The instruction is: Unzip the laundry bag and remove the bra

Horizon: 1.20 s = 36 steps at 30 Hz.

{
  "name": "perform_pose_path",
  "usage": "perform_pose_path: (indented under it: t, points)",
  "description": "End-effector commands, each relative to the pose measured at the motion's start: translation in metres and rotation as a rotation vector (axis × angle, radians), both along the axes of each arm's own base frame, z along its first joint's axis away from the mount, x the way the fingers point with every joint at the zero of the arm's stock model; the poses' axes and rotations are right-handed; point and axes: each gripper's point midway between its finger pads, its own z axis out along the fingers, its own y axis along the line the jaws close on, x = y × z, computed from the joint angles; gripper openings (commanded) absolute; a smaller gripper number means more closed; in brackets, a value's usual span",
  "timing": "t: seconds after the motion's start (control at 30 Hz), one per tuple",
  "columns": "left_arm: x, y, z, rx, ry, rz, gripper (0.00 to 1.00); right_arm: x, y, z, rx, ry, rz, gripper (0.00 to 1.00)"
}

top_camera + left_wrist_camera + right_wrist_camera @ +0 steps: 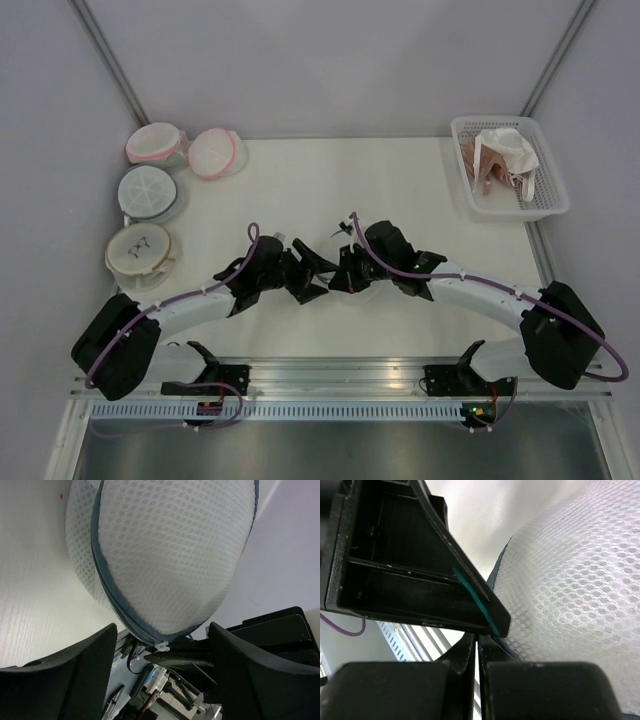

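The white domed mesh laundry bag (170, 555), grey-blue-rimmed, is found towards the middle of the bench's (300, 180) near edge, pinched at its rim by the closed right gripper (477, 647); the left gripper (162, 626) is spread wide just before it.

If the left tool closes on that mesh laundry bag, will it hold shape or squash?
Likely to squash: the laundry bag is soft mesh, though its dome looks filled out. Probably light for its size, being thin netting. Its zip rim looks firmer, so a grip there may slip less.
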Motion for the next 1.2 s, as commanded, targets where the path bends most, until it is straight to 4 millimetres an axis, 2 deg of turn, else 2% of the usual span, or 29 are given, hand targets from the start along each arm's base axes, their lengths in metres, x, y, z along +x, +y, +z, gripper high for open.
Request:
perform_pose_path:
  t: [0.0,0.07,0.1,0.13,0.27,0.37,0.47,0.5,0.57,0.6,0.63,0.7,0.8,0.97,1.0,1.03,1.1,1.17]
  points:
    - [0.008,0.005,0.01,-0.039,0.004,0.087,0.76,0.004,0.003,0.015,0.05,-0.047,-0.019,0.0]
    - [0.013,0.005,0.003,-0.024,0.0,0.106,0.58,0.003,0.002,0.015,0.051,-0.044,-0.019,0.0]
    - [0.016,0.003,0.005,-0.032,-0.009,0.107,0.36,0.002,0.002,0.016,0.053,-0.048,-0.015,0.0]
    - [0.017,0.002,0.002,-0.027,-0.006,0.105,0.3,0.001,0.002,0.016,0.053,-0.045,-0.016,0.01]
    - [0.02,-0.007,-0.008,-0.014,0.023,0.074,0.2,0.0,0.0,0.02,0.061,-0.054,-0.015,0.0]
    - [0.023,-0.008,-0.008,-0.011,0.017,0.078,0.18,0.0,-0.003,0.021,0.044,-0.057,-0.016,0.0]
    - [0.028,0.0,-0.009,0.035,-0.004,0.096,0.18,0.003,-0.013,0.018,-0.035,-0.06,-0.041,0.0]
    - [0.03,0.003,-0.008,0.045,-0.015,0.099,0.18,0.0,-0.025,0.008,-0.107,-0.03,-0.061,0.0]
    - [0.034,0.011,-0.008,0.091,-0.04,0.106,0.18,0.016,-0.043,0.005,-0.22,-0.06,-0.155,0.0]
    - [0.036,0.015,-0.006,0.111,-0.067,0.101,0.18,0.011,-0.06,-0.005,-0.309,-0.027,-0.179,0.0]
    - [0.037,0.018,-0.004,0.13,-0.069,0.1,0.18,0.019,-0.071,-0.004,-0.368,-0.051,-0.234,0.0]
    - [0.041,0.022,-0.002,0.154,-0.093,0.095,0.18,0.019,-0.089,-0.009,-0.451,-0.05,-0.283,0.01]
    - [0.043,0.02,0.006,0.152,-0.132,0.056,0.13,0.027,-0.108,-0.01,-0.514,-0.075,-0.379,0.0]
    - [0.043,0.015,0.019,0.202,-0.223,-0.107,0.03,0.042,-0.125,-0.03,-0.636,-0.083,-0.459,0.0]
    - [0.036,0.018,0.014,0.242,-0.23,-0.17,0.02,0.044,-0.13,-0.033,-0.667,-0.089,-0.475,0.0]
    - [0.04,0.02,0.021,0.257,-0.251,-0.184,0.02,0.049,-0.133,-0.034,-0.693,-0.097,-0.496,0.0]
    - [0.041,0.038,0.014,0.335,-0.252,-0.209,0.02,0.057,-0.143,-0.03,-0.729,-0.128,-0.54,0.0]
    - [0.052,0.06,0.014,0.357,-0.247,-0.172,0.02,0.061,-0.144,-0.024,-0.727,-0.143,-0.564,0.0]
